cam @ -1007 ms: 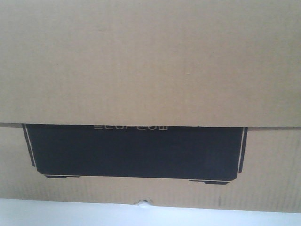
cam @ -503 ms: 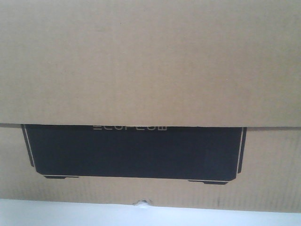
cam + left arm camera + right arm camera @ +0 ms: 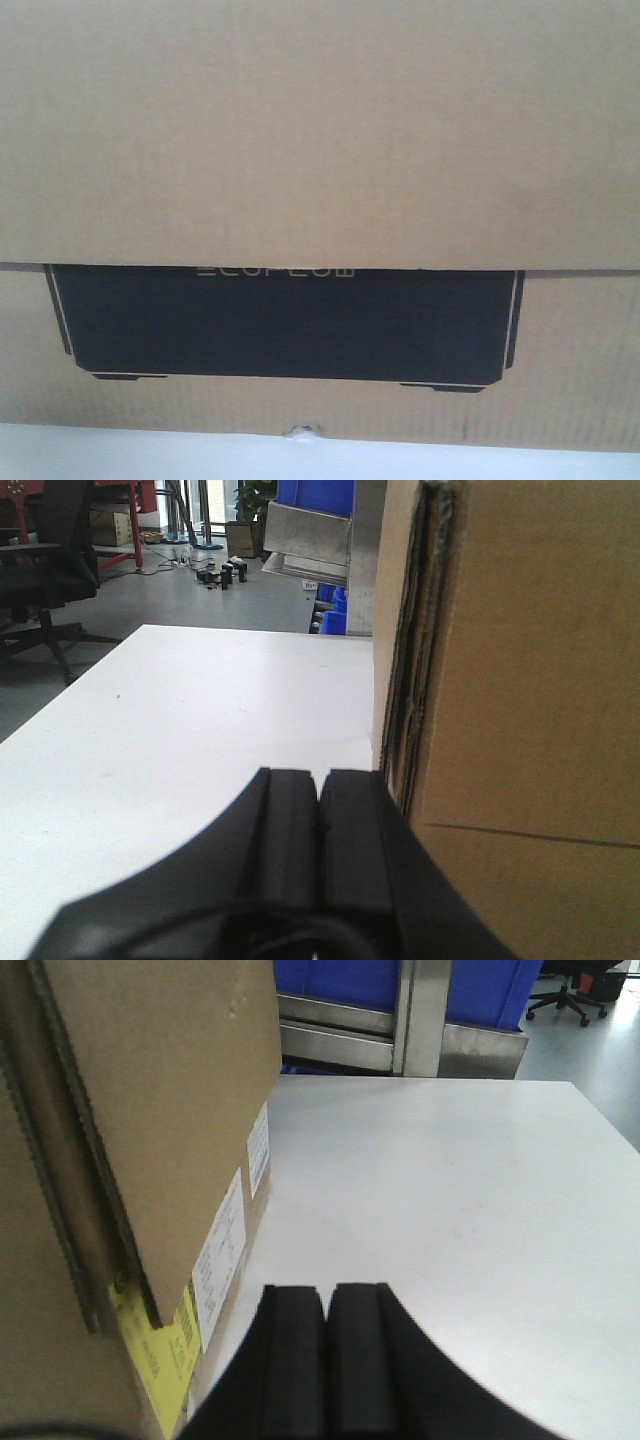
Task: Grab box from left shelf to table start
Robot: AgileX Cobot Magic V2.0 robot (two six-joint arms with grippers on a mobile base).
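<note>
The left pincer [image 3: 318,790], pads pressed together and holding nothing, is at one side of the large brown corrugated cardboard box [image 3: 320,130]; the right pincer [image 3: 326,1305], likewise closed, flanks the opposite side. The box appears to rest on the plain white desk [image 3: 200,710]. Squeezed only by friction, it could slip or tilt if one arm eases off. Only the front view shows the black printed panel [image 3: 285,322]; only the right wrist view shows the pale labels [image 3: 222,1250].
</note>
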